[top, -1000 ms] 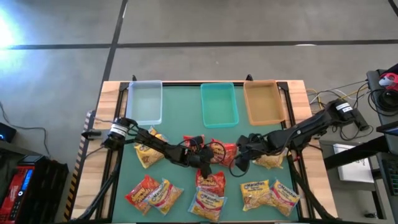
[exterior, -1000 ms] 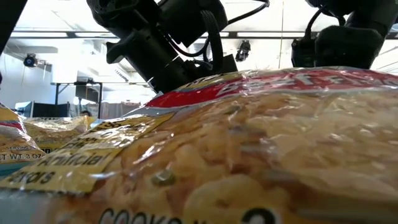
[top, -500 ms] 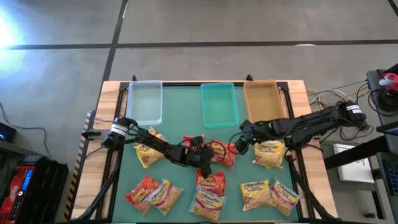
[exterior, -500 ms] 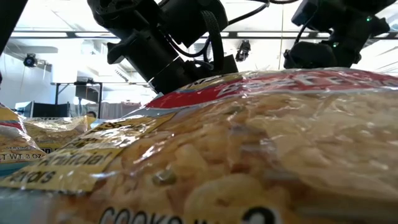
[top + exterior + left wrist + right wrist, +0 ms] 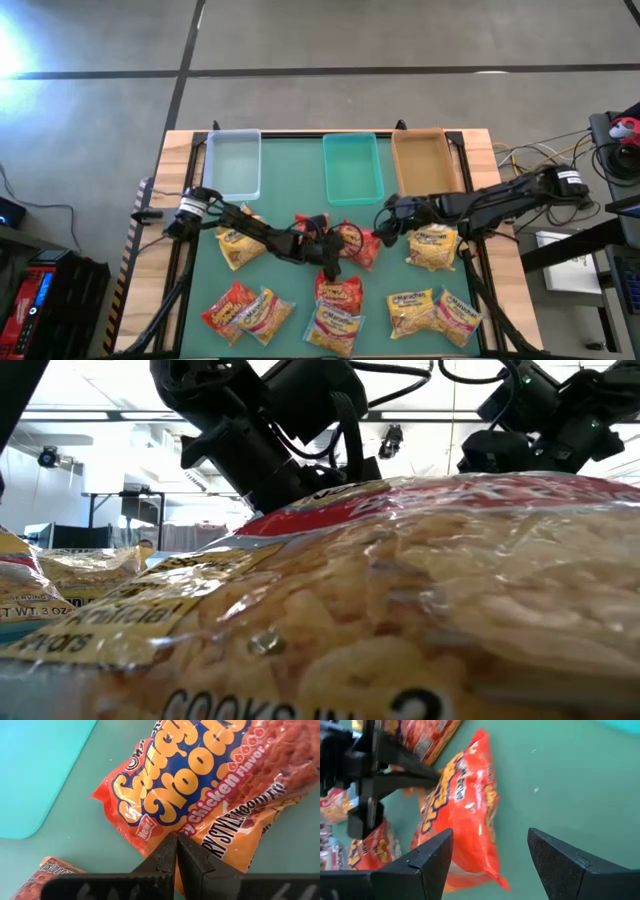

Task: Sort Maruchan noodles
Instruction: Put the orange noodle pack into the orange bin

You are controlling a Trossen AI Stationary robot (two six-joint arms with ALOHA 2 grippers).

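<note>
The left gripper (image 5: pixel 322 240) is shut and empty over the edge of a crinkly red-orange plastic noodle packet with blue-and-yellow lettering (image 5: pixel 210 785), lying mid-table on the green mat (image 5: pixel 290 195) below the teal rectangular plastic bin (image 5: pixel 352 167). Just right, the right gripper (image 5: pixel 385 228) hovers spread wide, holding nothing.

Three bins sit in a row at the back of the table (image 5: pixel 180 160): the left bin (image 5: pixel 233 165), the middle bin (image 5: pixel 352 167) and the right bin (image 5: pixel 424 163). The noodle packets (image 5: pixel 330 320) lie in front of them, in the middle and along the front edge.
</note>
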